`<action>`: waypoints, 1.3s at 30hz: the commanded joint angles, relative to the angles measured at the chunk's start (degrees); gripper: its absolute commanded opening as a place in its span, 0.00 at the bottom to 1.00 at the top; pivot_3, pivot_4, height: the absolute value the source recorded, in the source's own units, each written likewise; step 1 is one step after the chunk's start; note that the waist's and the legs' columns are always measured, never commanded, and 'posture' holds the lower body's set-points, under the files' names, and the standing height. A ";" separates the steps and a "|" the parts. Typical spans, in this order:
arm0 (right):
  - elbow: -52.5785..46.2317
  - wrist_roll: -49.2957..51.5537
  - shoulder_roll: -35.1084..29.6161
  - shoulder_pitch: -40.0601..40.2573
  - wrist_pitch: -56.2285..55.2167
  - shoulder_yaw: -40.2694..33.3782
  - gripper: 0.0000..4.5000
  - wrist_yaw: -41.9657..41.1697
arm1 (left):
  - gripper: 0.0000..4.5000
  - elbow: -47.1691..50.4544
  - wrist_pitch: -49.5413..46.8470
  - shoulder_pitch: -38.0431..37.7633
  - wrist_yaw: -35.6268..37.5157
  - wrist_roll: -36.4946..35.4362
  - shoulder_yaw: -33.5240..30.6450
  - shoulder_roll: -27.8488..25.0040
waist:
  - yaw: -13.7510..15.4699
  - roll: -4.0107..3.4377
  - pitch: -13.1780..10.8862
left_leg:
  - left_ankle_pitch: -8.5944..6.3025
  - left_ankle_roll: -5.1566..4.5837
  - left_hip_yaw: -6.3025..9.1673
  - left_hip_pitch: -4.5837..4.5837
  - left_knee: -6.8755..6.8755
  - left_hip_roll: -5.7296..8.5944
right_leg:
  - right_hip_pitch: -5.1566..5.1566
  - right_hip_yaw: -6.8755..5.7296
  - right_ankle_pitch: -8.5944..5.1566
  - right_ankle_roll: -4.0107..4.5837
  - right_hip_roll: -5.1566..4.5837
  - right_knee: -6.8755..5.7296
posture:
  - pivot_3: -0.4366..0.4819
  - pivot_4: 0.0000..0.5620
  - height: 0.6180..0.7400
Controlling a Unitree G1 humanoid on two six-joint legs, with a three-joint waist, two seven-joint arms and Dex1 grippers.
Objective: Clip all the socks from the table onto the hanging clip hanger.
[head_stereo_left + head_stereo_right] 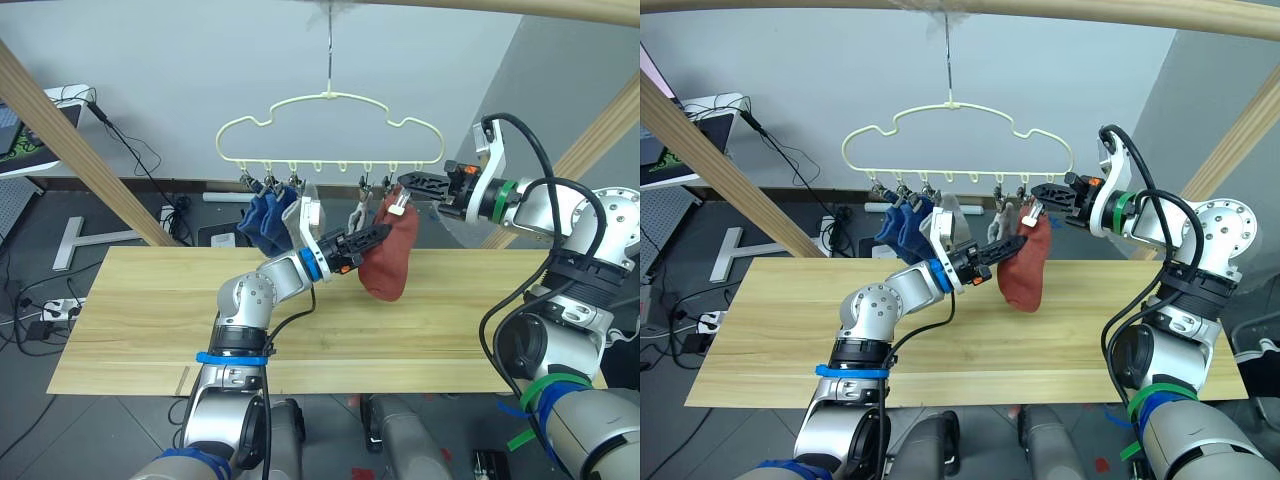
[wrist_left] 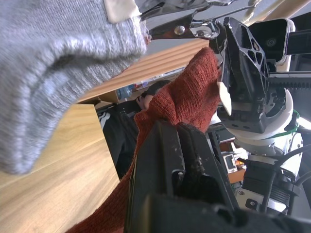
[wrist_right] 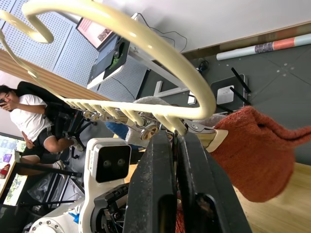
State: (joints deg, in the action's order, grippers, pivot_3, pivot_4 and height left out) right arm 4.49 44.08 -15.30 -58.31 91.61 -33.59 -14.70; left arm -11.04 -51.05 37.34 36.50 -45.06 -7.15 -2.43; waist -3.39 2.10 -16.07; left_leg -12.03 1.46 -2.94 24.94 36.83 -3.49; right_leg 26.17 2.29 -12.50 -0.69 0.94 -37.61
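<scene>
Head view: I see the red sock point(image 1: 388, 262) hanging long axis vertical, toe down, above the bench point(image 1: 150, 310); left hand point(image 1: 372, 236) clenched on its edge. Right wrist: right hand point(image 3: 176, 145) pinched at a clip under the hanger point(image 3: 146, 43).

The wall point(image 1: 200, 70) behind is plain and light grey. The floor point(image 1: 120, 215) is dark grey, with black cables point(image 1: 30, 300) and a white power strip point(image 1: 62, 306) (near the left side). Pale wooden poles point(image 1: 80, 150) make a frame. A person point(image 3: 34, 121) sits in a chair by a pegboard wall point(image 3: 73, 53).
</scene>
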 commanded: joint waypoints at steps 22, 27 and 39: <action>-3.17 1.83 -5.81 4.31 -4.65 -0.30 1.00 -3.68 | 0.79 2.18 1.38 -1.19 2.44 0.69 1.55 -2.53 | -0.35 0.00 0.00 | 0.00 0.00 -0.02 -0.01 0.00 0.00 | 0.00 0.03 0.00 0.00 0.01 0.01 | 0.36 0.49 1.00; -7.42 1.96 -8.94 9.04 -5.20 3.40 1.00 -6.29 | 0.99 8.65 -2.09 -6.79 2.98 -0.60 0.70 -9.78 | -1.13 0.00 0.00 | 0.00 0.00 0.00 -0.02 -0.09 -0.05 | 0.03 0.05 0.00 -0.01 0.02 0.01 | 0.37 0.48 1.00; -20.64 -10.00 -32.62 35.32 -36.22 22.91 1.00 -27.56 | 0.99 18.24 17.58 -23.88 5.96 20.03 -6.68 -43.63 | -1.11 0.04 -0.04 | 0.00 0.01 0.00 -0.13 -0.24 -0.07 | 0.04 0.11 -0.03 -0.01 -0.06 0.22 | 0.48 0.47 1.00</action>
State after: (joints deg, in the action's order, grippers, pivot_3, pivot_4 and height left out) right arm -13.86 34.95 -46.56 -23.22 59.64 -9.77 -39.92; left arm 5.41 -37.14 14.44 41.57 -27.29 -10.97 -44.44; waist -4.50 2.14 -16.11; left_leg -12.04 1.48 -2.96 24.81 36.52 -3.57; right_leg 26.20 2.41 -12.53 -0.71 0.86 -37.29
